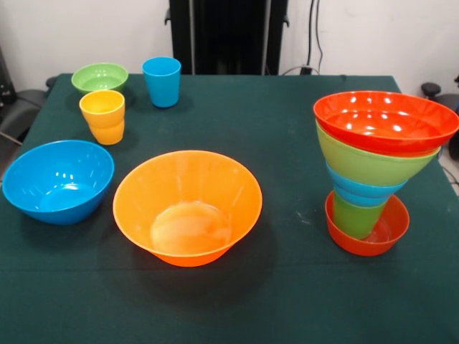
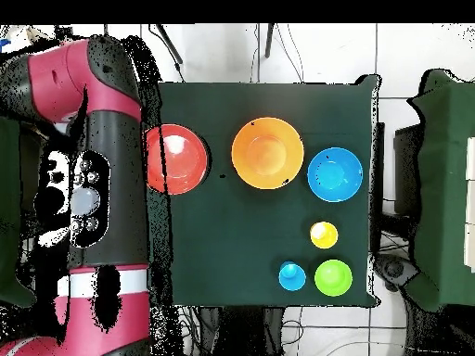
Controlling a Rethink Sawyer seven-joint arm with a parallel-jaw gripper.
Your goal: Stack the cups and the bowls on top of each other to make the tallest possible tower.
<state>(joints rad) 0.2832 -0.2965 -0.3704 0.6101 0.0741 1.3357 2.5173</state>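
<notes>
On the green table (image 1: 287, 143) the tower (image 1: 376, 165) stands at the right of the front view: a small red-orange bowl (image 1: 367, 240) lowest, a green cup (image 1: 356, 215) in it, then a blue bowl (image 1: 362, 190), a wide green bowl (image 1: 373, 161) and a wide red bowl (image 1: 387, 120) on top, leaning slightly. The large orange bowl (image 1: 188, 206) sits in the middle, the large blue bowl (image 1: 59, 179) just left of it, and farther back stand the yellow cup (image 1: 103, 115), the blue cup (image 1: 162, 81) and the small green bowl (image 1: 100, 77). Overhead, the red and black arm (image 2: 93, 195) lies beside the table, and its gripper does not show, so its state cannot be told.
</notes>
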